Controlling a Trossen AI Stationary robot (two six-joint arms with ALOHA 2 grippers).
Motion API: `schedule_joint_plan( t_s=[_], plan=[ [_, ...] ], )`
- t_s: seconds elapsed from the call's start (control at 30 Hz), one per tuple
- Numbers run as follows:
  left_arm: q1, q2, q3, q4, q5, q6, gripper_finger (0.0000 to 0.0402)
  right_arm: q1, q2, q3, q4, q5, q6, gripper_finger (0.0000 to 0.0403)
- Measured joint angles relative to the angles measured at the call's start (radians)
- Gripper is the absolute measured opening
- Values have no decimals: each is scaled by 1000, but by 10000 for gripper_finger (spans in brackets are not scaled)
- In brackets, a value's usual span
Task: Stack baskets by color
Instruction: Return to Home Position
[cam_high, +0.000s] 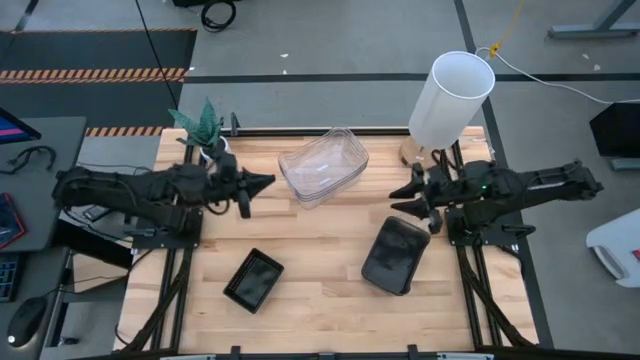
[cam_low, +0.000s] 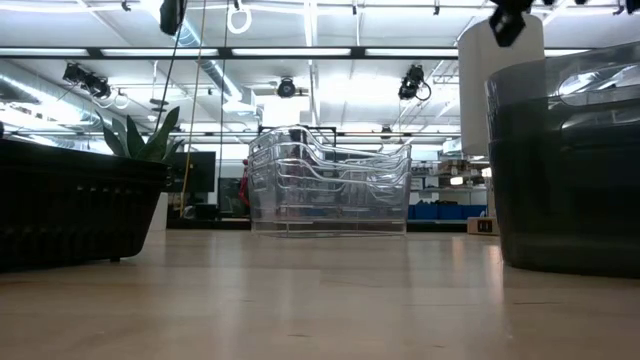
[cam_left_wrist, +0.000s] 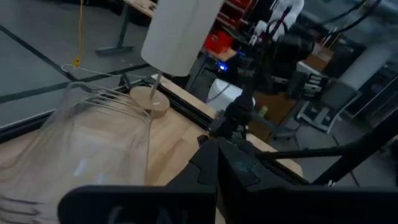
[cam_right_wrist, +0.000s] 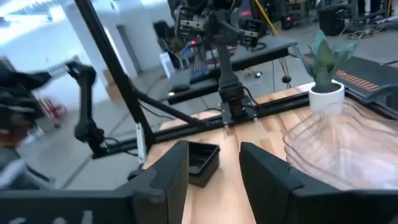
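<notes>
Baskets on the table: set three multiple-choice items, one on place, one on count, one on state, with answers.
1. The clear stack stands: A between plant and white cylinder; B at the near left corner; C off the table.
2. Basket stacks: A two; B three; C five.
3. Right gripper is: A shut on a basket; B open, empty; C out of view.
Answers: A, the high view shows it there; B, clear stack, black stack, grey stack; B, its fingers stand apart, nothing between.
</notes>
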Motion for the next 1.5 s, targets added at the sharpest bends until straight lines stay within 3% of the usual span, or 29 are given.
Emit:
schedule_joint_plan(
  t_s=[0.4,0.6,0.8,1.07,1.2,1.5],
  plan=[
    [93,-244,-301,216,25,-56,1,-12,-294,-257,77,-12,108,78],
    [94,-409,-400,220,-62,-80,1,-12,-412,-346,96,-102,145,8],
    [91,-520,-478,220,-99,-103,1,-12,-495,-442,104,-78,213,6],
    [55,-525,-635,253,-101,-255,1,-12,-545,-580,303,-87,273,3],
    [49,-549,-687,356,-103,-244,1,-12,-561,-584,309,-87,267,2],
    [49,-637,-759,386,-109,-248,1,-12,-611,-584,336,-113,266,1]
  ],
)
